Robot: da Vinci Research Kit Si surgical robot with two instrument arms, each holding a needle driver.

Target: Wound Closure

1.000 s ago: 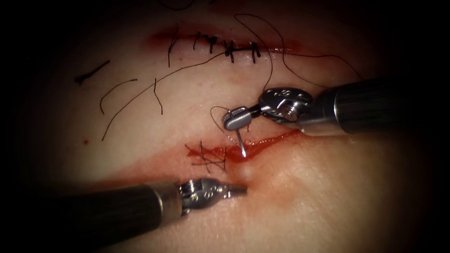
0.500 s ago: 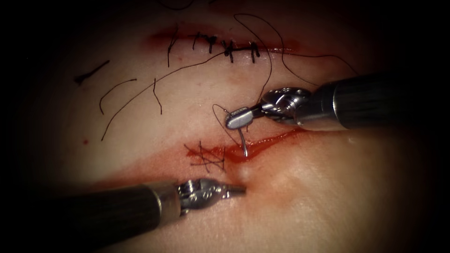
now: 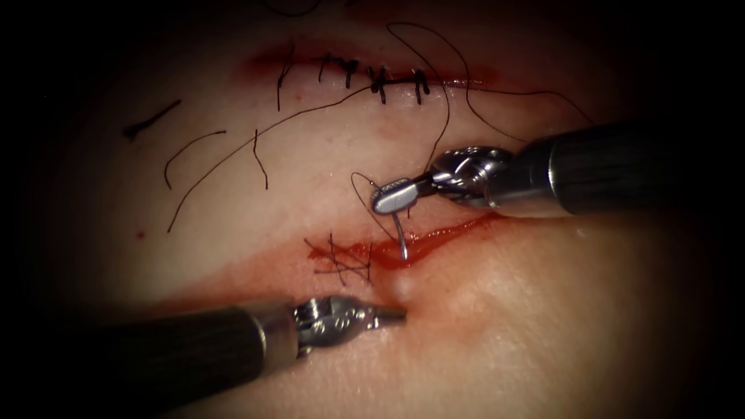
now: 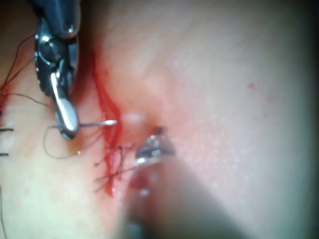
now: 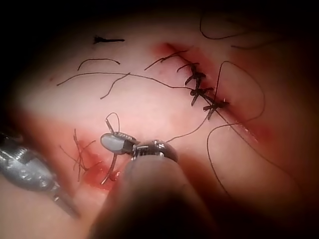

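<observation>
Pale pink tissue (image 3: 233,202) carries everything, w/ two cuts across it. Far cut (image 3: 372,74) near the tissue's far edge is closed w/ dark stitches (image 3: 380,81); loose cut ends of thread (image 3: 194,151) lie scattered on the tissue btwn the two cuts, toward the left edge. Near cut (image 3: 434,237) runs across the middle, wet w/ red fluid (image 3: 388,254); its left end has crossed stitches (image 3: 345,264), its right part is unstitched and gaping.

Right pincer (image 3: 396,195) comes in from the right edge, jaws clamped on the needle (image 3: 400,237), gripping it at the upper part of its curve. Needle hangs down from the jaws, point aimed into the near cut just right of the crossed stitches. Point sits at the red fluid; can't tell if it's actually in the tissue. In the left wrist view the needle (image 4: 97,123) sticks out sideways from the right pincer (image 4: 67,124) w/ its tip at the cut's edge. Right wrist view: same grip, right pincer (image 5: 114,142) w/ needle (image 5: 109,172) curving down to the fluid.

Thread (image 3: 434,140) runs from the needle area in a small loop beside the jaws, then up in long curves over the far cut.

Left pincer (image 3: 388,314) enters from the lower-left edge, jaws closed together, holding nothing. Tip rests against the tissue on the near side of the near cut, just below a small raised bump (image 3: 403,285).
</observation>
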